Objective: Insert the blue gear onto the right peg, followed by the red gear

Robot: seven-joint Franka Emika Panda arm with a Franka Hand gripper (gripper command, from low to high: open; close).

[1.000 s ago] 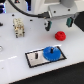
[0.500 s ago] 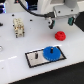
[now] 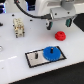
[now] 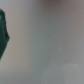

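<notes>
The blue gear [image 3: 50,52] lies flat on the right end of the black-bordered white plate [image 3: 33,61]. It covers the spot of the right peg, whose dark tip shows through the gear's centre hole. The plate's left pin [image 3: 36,55] stands bare. The red gear [image 3: 60,35] rests on the white table beyond the plate, apart from the blue gear. My gripper [image 3: 58,25] hangs open just above and behind the red gear, one finger [image 3: 49,25] on each side, holding nothing. The wrist view is a grey blur with a dark shape [image 4: 3,35] at its edge.
A beige block with dark slots [image 3: 18,27] stands on the table at the exterior view's left. A small white object [image 3: 1,48] sits at the left edge. The arm's white body [image 3: 55,7] and a dark cable fill the back.
</notes>
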